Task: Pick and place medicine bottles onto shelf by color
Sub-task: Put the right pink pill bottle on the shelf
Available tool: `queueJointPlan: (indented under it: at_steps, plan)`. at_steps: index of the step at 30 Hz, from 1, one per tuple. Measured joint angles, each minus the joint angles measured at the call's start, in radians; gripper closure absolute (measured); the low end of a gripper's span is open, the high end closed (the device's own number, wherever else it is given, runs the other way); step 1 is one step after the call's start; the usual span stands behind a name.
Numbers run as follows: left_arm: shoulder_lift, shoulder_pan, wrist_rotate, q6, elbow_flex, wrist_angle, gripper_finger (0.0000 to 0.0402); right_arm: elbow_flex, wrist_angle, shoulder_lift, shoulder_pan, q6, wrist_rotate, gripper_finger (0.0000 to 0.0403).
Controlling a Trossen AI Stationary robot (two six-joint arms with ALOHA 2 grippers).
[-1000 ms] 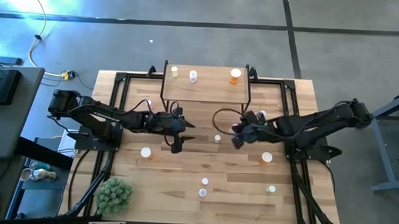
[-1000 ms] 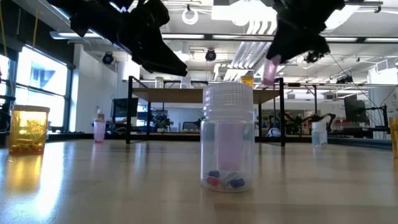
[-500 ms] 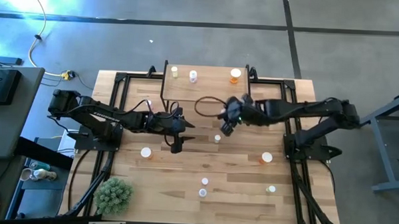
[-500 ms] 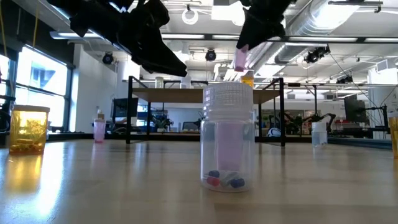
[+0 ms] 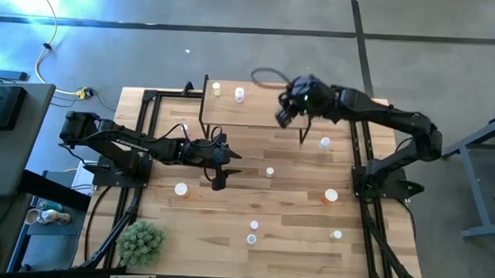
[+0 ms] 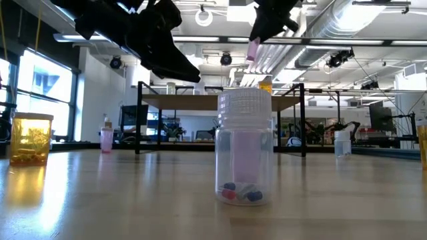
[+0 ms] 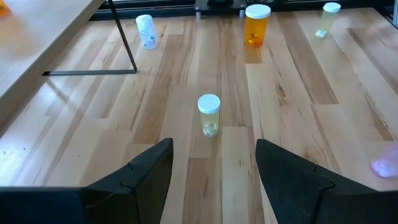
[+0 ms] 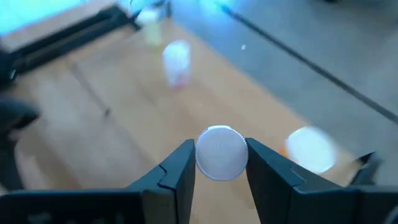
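Right gripper [image 5: 283,115] has swung from table centre up over the shelf [image 5: 257,110] at 12 o'clock, fingers partly closed on a pink bottle [image 8: 221,152]. Only the right wrist view shows its round white cap pinched. Left gripper [image 7: 211,165] hovers mid-table, jaws apart, empty, near a clear bottle [image 7: 209,114]. Wood-grain table [image 5: 294,215].

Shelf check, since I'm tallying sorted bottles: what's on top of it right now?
On the shelf stand a yellow-green bottle and a whitish bottle. The right gripper, holding another bottle, hangs above its right end and hides what is there.
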Motion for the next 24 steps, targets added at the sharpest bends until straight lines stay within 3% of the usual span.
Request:
queueJointPlan:
  at_steps: [13, 24]
  plan:
    - [0.0, 0.0, 0.0, 0.0, 0.0, 0.015, 0.0181, 0.134, 0.212, 0.06, -0.177, -0.058, -0.032, 0.0285]
    - [0.0, 0.0, 0.001, 0.0, 0.0, 0.007, 0.0181, 0.285, -0.012, 0.328, -0.175, -0.062, -0.103, 0.0285]
